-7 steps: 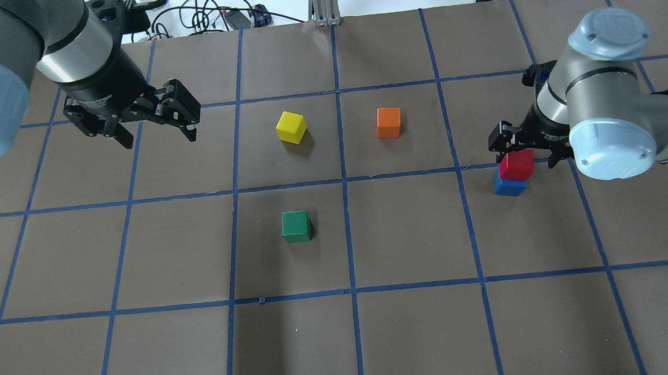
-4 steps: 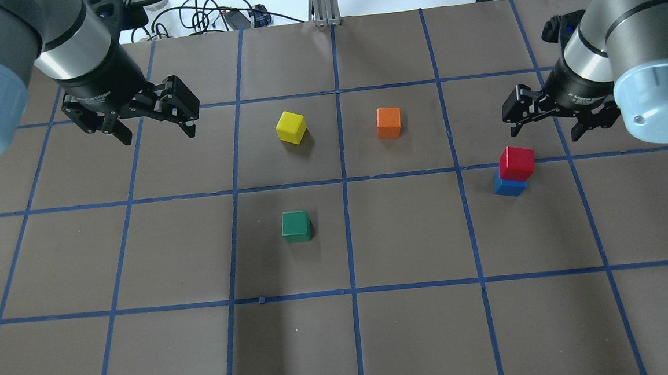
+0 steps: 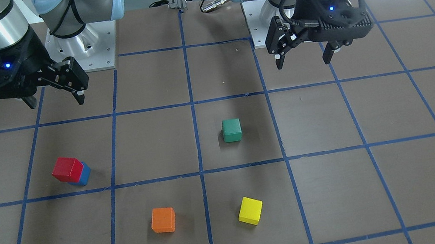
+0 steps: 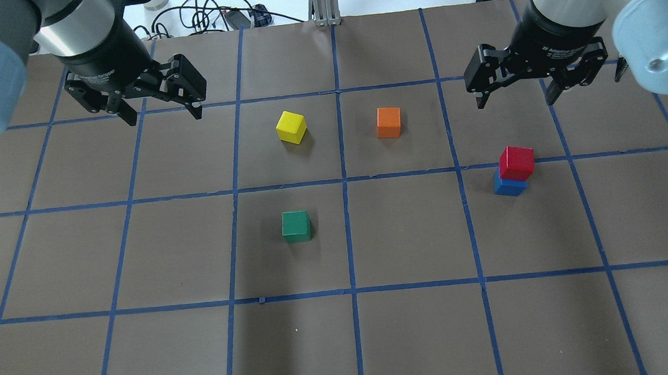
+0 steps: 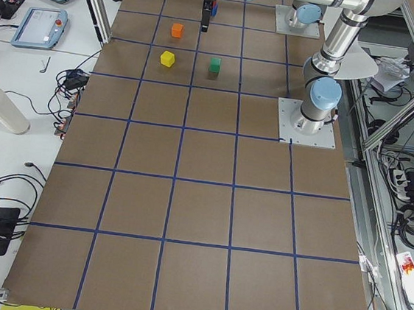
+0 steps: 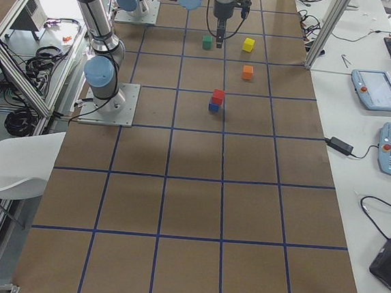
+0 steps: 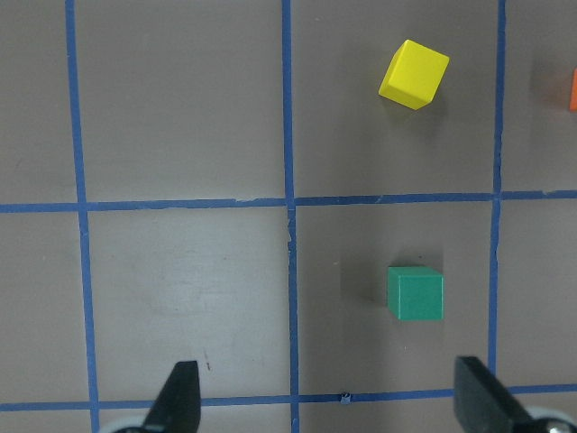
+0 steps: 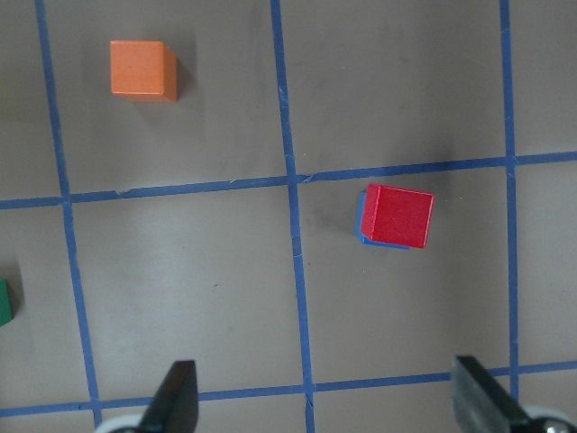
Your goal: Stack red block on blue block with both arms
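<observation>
The red block (image 4: 516, 163) sits on top of the blue block (image 4: 509, 187) on the right side of the table, slightly offset and rotated. The stack also shows in the front view, red block (image 3: 67, 168) over blue block (image 3: 85, 175), and in the right wrist view, where the red block (image 8: 398, 216) hides most of the blue one. My right gripper (image 4: 515, 102) is open and empty, raised beyond the stack and apart from it. My left gripper (image 4: 164, 116) is open and empty, raised over the far left.
A yellow block (image 4: 291, 126) and an orange block (image 4: 388, 122) lie in the far middle squares. A green block (image 4: 296, 226) lies nearer the middle. Blue tape lines grid the brown table. Cables lie past the far edge.
My right gripper, open around the red block a second ago, has risen and drawn back from the stack. The stack stayed put. My left gripper shifted slightly farther back.
</observation>
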Robot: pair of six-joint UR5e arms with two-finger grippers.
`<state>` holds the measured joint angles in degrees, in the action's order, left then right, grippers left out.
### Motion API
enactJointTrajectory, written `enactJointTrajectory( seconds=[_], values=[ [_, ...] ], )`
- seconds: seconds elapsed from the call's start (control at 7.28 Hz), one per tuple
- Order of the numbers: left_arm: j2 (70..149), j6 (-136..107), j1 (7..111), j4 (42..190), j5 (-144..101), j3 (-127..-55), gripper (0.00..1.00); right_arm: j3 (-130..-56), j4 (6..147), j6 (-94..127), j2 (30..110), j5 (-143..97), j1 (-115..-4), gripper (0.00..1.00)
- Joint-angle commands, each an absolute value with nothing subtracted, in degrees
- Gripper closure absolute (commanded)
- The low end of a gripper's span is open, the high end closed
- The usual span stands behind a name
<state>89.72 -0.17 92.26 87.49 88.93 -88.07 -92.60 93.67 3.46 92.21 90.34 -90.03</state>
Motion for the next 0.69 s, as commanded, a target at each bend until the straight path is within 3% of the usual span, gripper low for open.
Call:
enactJointTrajectory(
  seconds=[0.0, 0.55],
  values=[
    [90.5, -0.2, 93.5, 87.2, 89.1, -88.0, 0.0, -91.1, 92.8, 3.8, 92.4, 90.4, -91.2, 0.0],
    [90.4, -0.6, 93.9, 87.3, 89.2, -87.4, 0.0, -90.4, 92.5, 6.2, 92.1, 90.1, -91.4, 0.0]
  ],
)
